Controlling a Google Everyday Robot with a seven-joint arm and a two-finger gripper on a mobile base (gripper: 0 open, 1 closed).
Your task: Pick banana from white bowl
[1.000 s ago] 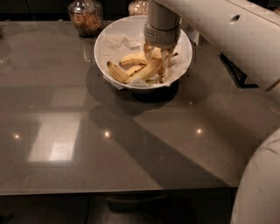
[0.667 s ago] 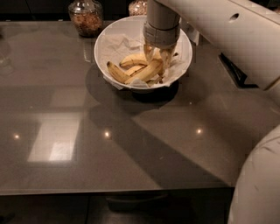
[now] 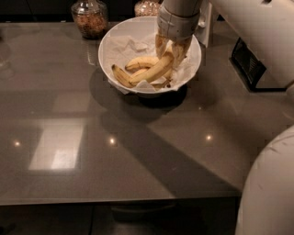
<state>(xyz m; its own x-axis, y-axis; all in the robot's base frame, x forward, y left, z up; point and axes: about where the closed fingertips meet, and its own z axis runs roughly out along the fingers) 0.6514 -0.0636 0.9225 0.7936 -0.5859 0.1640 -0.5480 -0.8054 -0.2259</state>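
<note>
The white bowl [image 3: 106, 43] stands at the back middle of the grey table, lined with crumpled white paper. Several bananas lie in it. The longest banana [image 3: 151, 72] lies slanted, its right end raised. My gripper [image 3: 169, 51] reaches down into the right side of the bowl, and its fingers are shut on that raised end. A shorter banana [image 3: 139, 62] lies behind it and a thin one [image 3: 120, 76] at the left. The banana's stem end is hidden by the fingers.
Two glass jars of brown contents [image 3: 90, 17] [image 3: 147, 8] stand behind the bowl. A black rack-like object [image 3: 248, 64] sits at the right edge. My white arm body [image 3: 271, 193] fills the lower right. The glossy table [image 3: 138, 151] stretches toward the front.
The gripper has risen a little in the bowl, and the long banana's right end has come up with it.
</note>
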